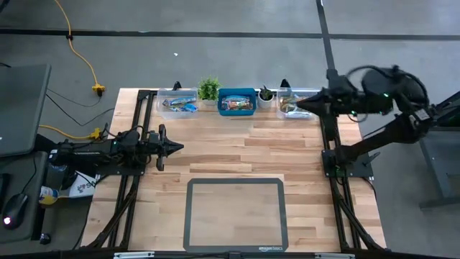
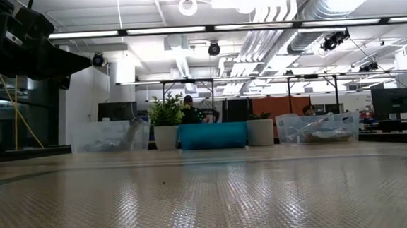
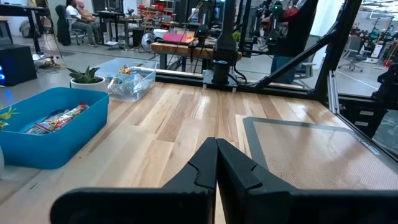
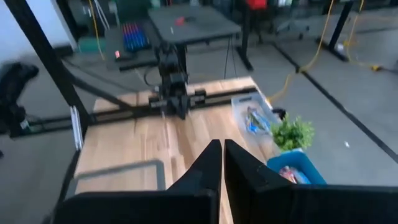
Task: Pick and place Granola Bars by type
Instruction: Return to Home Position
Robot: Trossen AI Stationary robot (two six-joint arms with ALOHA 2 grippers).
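- Right gripper [image 1: 295, 103], jaws shut and empty, hangs over clear plastic right-hand bin [image 1: 282, 108].
- Retract high, clearing small green potted plant [image 1: 267, 94].
- Left gripper [image 1: 175, 147] parked, jaws closed.

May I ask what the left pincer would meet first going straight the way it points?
For the left pincer the way looks free across the table until the right arm's base; depth unclear.
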